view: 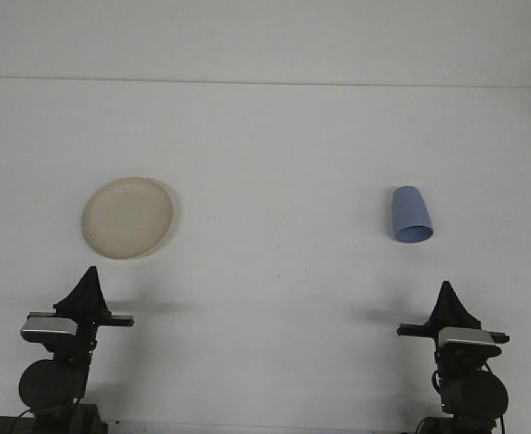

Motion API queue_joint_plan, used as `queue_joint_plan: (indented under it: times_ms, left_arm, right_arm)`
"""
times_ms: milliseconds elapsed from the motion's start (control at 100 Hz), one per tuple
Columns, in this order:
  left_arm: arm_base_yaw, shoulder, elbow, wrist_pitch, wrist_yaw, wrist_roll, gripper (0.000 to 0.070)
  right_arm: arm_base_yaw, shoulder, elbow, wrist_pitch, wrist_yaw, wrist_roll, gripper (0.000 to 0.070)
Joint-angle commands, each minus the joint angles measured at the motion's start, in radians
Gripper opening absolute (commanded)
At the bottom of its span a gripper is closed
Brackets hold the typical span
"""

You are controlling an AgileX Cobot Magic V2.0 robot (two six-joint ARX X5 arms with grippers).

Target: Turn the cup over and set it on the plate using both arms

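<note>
Left gripper [88, 276] sat low at the near-left edge of the table [274, 298], fingers coming up to a single dark point, so they read as closed together with nothing between them. Right gripper [446, 291] sat low at the near-right edge, same pose, tips pinched to a point, nothing held. Both pointed away from the camera, toward the far side of the table. Each had a light grey block behind the fingers and a dark round joint below it, partly cut off by the bottom of the frame. Faint shadows fell on the table beside each gripper.

Plate [128, 217] lay flat on the left half of the table, just beyond the left gripper and slightly to its right, not touching it. Cream coloured, round, shallow rim, nothing on it.

Cup [411, 215] was on the right half, beyond the right gripper and a little to its left, well apart from it. Blue, tapered, wider end toward the camera, narrower end farther away. It looked tipped or lying over rather than standing upright; exact pose hard to call from this angle. Cup and plate were well apart, at about the same depth on the table.

Table white and plain. A pale wall [265, 36] ran behind the far edge.
</note>
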Motion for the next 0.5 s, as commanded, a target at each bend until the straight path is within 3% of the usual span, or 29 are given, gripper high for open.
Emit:
queue_joint_plan:
  times_ms: [0,490]
  left_arm:
    - [0.002,-0.002,-0.020,0.011,0.001,-0.001,0.0011]
    - [0.002,-0.002,-0.020,0.011,0.001,-0.001,0.0011]
  right_arm:
    - [0.001,0.000,-0.002,0.010,0.002,0.014,0.0000]
    - [0.001,0.000,0.047,-0.018,-0.011,0.013,0.0000]
